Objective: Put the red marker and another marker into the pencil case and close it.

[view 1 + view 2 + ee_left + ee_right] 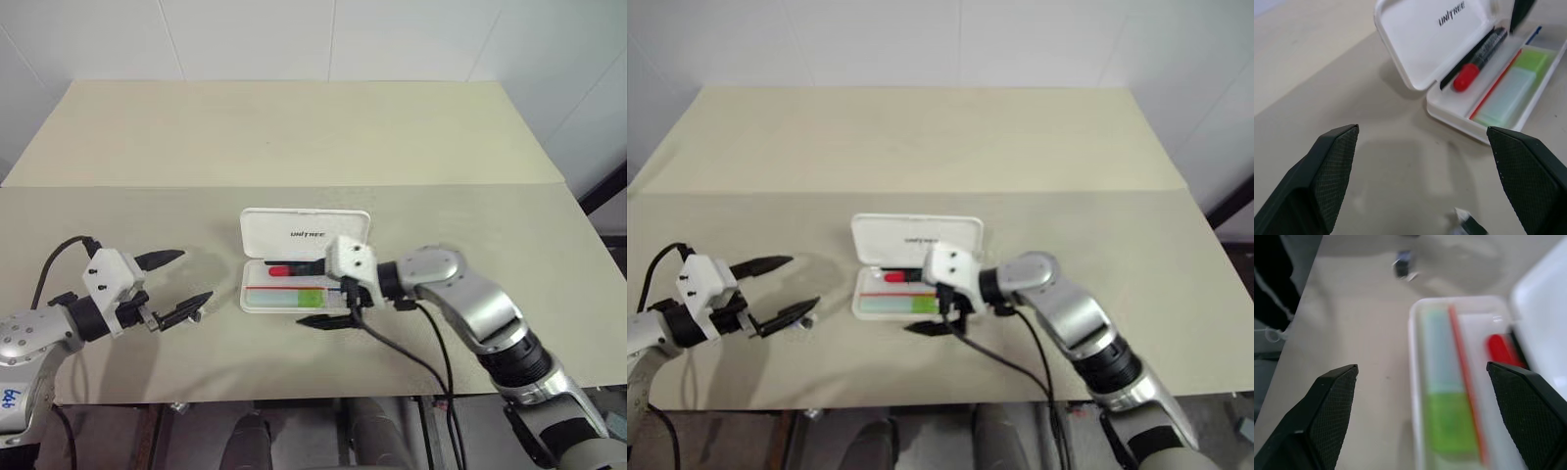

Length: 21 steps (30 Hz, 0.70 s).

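The white pencil case lies open in the middle of the table, its "UNITREE" lid raised at the back. In its tray lie the red marker, along the hinge side with its red cap to the left, and a flat pale-blue and light-green block, in the front half beside a thin red line. My right gripper hovers open over the tray's right end, pointing left, with nothing between its fingers. Well left of the case, my left gripper stands open and empty, pointing toward the case. The left wrist view shows both inside the tray.
A small grey clip-like object lies on the table just below the left gripper, also seen as a grey object past the case. The beige table stretches back to a white wall; its front edge runs close below the case.
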{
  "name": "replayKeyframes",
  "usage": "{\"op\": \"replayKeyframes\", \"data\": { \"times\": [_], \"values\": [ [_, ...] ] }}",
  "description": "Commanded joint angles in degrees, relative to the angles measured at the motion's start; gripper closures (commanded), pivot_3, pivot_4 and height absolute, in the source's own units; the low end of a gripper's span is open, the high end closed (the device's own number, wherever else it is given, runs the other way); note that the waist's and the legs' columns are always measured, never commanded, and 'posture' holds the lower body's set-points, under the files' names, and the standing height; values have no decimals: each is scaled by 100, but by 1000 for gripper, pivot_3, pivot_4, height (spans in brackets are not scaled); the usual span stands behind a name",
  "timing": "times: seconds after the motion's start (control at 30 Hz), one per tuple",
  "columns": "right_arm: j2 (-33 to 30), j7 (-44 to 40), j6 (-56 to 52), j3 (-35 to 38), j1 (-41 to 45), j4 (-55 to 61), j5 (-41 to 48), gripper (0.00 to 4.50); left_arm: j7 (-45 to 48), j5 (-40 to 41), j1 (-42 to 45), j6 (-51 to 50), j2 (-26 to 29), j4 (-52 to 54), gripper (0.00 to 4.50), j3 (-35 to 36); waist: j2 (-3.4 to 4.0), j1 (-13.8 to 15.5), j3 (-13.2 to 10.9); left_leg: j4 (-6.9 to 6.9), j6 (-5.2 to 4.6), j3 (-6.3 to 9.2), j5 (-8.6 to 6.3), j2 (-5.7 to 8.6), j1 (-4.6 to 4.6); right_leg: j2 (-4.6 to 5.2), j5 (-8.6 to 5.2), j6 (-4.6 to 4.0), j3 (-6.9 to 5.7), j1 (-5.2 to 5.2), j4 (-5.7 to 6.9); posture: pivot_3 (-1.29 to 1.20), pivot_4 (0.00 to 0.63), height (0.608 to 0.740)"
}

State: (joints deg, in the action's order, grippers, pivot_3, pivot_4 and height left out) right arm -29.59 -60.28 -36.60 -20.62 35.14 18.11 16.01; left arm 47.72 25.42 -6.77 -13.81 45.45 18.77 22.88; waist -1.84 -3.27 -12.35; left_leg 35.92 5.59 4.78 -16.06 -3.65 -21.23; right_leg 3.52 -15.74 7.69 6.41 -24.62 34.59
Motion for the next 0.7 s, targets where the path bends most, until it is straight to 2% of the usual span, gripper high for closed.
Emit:
{"op": "replayKeyframes", "data": {
  "times": [0.03, 0.3, 0.47, 0.57, 0.7],
  "values": [
    [-277, -115, -27, 504, -156, 358, 361, 50, -320, 17, -370, -369, -52, 602, 0, 285, 0, -3, -1, 0, 1, 0, -2, 0, -1, 0, 0, 0, 0, 0, -3, 0, 150, 740],
    [-1036, -77, -224, 1056, -442, 318, 534, 50, -1221, -159, -1255, -1618, -235, 1392, 0, 408, -3, -3, -1, 5, 3, -8, -5, 0, 0, 0, 0, 0, 8, 3, -18, 0, 150, 740],
    [-1270, -66, -215, 1133, -538, 297, 557, 50, -1501, -185, -1373, -2014, -361, 1586, 0, 358, -5, -2, -2, 10, 3, -14, -5, 0, 0, 0, 0, 0, 12, 4, -23, 0, 150, 740],
    [-1319, -50, -220, 1143, -514, 252, 556, 50, -1400, -238, -1397, -1912, -324, 1557, 0, 324, -5, -2, -2, 14, 3, -19, -5, 0, 0, 1, 1, 0, 17, 6, -29, 0, 150, 740],
    [-1332, -43, -228, 1109, -483, 229, 557, 50, -278, -338, -1131, -624, 0, 986, 0, 75, -5, 4, -2, 11, 4, -25, -5, 0, 0, 1, 2, -2, 18, 5, -37, 0, 150, 740]
  ]
}}
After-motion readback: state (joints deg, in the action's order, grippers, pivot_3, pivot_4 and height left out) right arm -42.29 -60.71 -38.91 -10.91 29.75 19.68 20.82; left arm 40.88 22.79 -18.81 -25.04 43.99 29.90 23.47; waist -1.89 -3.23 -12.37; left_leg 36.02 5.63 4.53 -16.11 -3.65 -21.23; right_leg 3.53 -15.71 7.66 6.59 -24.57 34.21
